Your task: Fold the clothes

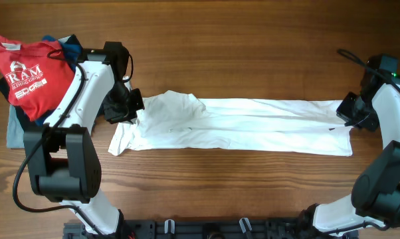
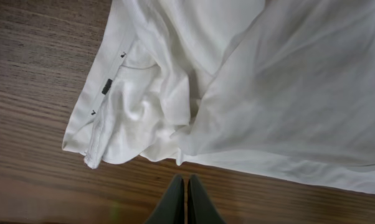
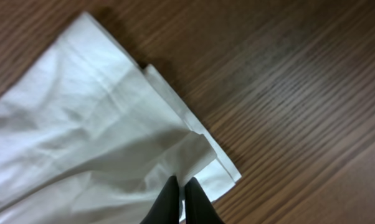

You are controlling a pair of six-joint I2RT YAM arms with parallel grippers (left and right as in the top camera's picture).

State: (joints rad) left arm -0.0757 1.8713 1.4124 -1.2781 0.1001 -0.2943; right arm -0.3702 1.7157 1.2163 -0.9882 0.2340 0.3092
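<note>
Tabletop: dark brown wood, clear grain, low satin sheen. White garment: thin cloth, matt, soft creases, semi-sheer at folds. Red shirt: matt cloth w/ white print. Left arm: smooth white plastic shell, slightly glossy. Left tool & right tool: dark, matt.

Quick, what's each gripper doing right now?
Left gripper: closed, empty, beside the white cloth.
Right gripper: closed on the cloth's edge.

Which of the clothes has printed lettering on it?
The red T-shirt topping the pile at the left; the long white garment stretched across the middle shows only small black marks.
</note>
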